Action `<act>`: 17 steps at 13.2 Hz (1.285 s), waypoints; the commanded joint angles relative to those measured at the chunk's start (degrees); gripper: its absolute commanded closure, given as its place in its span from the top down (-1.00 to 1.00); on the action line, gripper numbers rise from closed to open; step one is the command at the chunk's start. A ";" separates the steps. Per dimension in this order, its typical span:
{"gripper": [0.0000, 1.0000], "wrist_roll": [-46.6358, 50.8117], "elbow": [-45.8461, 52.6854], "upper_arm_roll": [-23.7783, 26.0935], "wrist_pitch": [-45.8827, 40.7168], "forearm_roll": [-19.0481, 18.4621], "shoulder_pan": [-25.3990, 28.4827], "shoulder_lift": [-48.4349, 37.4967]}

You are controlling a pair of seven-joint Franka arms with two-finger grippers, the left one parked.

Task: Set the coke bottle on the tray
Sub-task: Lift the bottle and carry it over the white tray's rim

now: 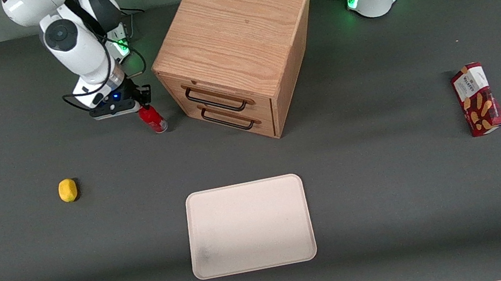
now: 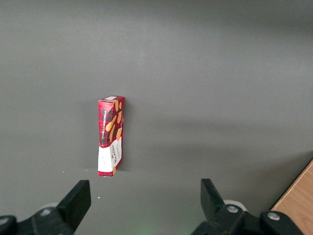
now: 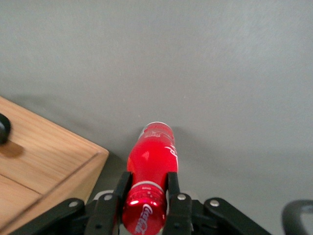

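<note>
The coke bottle (image 1: 153, 119) is small and all red, and it tilts beside the wooden cabinet's drawer front. My right gripper (image 1: 142, 109) is shut on its neck just under the cap. In the right wrist view the black fingers (image 3: 172, 182) press both sides of the bottle (image 3: 152, 155), with the gripper (image 3: 146, 180) closed around the neck and the cap nearest the camera. The cream-beige tray (image 1: 248, 226) lies flat with nothing on it, much nearer the front camera than the bottle.
A wooden drawer cabinet (image 1: 234, 50) with two black handles stands close beside the bottle; its corner (image 3: 44, 161) shows in the right wrist view. A yellow lemon (image 1: 67, 189) lies toward the working arm's end. A red snack box (image 1: 477, 99) lies toward the parked arm's end.
</note>
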 commanded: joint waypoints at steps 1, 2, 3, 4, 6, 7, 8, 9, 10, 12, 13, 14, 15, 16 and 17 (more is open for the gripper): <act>-1.00 -0.06 16.67 -3.11 -13.08 -0.86 -0.35 6.37; -1.00 -1.11 25.26 -4.25 -19.14 -0.86 -0.44 10.41; -1.00 -1.99 34.48 -6.00 -25.64 -0.86 -0.35 15.06; -1.00 -2.35 43.45 -7.24 -31.27 -0.86 -0.35 19.37; -1.00 -4.01 58.59 -9.44 -38.94 -0.77 -0.53 26.94; -1.00 -4.80 64.40 -10.41 -42.28 -0.60 -0.70 29.84; -1.00 -5.59 68.90 -10.94 -44.58 -0.42 -1.31 31.44; -1.00 -6.91 73.03 -10.94 -46.17 -0.16 -2.62 33.98; -1.00 -7.35 76.90 -10.94 -48.44 -0.07 -4.29 36.44; -1.00 -7.97 85.86 -10.50 -50.83 0.02 -6.58 42.32; -1.00 -7.97 89.56 -10.50 -51.62 0.63 -6.85 45.05; -1.00 -7.89 92.47 -10.42 -51.63 1.16 -7.38 47.42; -1.00 -7.89 93.89 -10.24 -51.37 1.25 -7.38 49.36; -1.00 -7.97 94.86 -10.15 -50.50 1.95 -7.38 51.30; -1.00 -7.89 95.83 -9.72 -49.18 2.91 -7.47 53.32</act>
